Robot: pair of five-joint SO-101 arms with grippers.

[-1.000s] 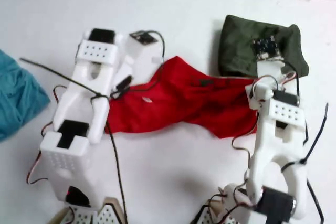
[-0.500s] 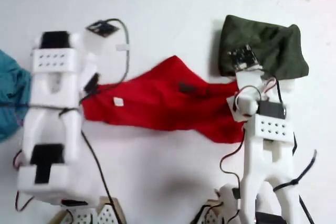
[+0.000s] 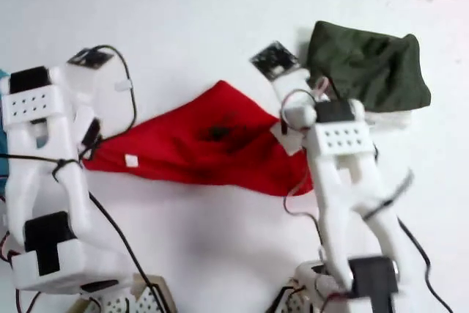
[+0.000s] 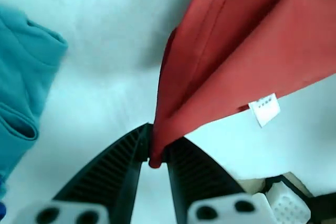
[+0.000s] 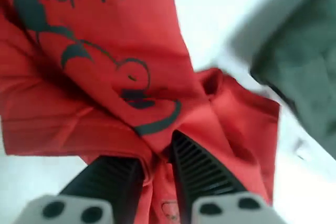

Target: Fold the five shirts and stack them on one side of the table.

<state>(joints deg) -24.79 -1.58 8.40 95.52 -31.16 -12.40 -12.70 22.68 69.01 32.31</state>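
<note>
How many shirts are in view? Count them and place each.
3. The red shirt lies mid-table, pinched by the left gripper and the right gripper. The green shirt sits at the far right. The teal shirt lies near the left gripper. Others may be hidden.

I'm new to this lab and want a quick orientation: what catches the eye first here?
A red shirt stretches across the middle of the table, pinched at one end by the left end effector and at the other by the right end effector. A folded dark green shirt sits at the far right; a bunched teal shirt lies at the left edge.
</note>
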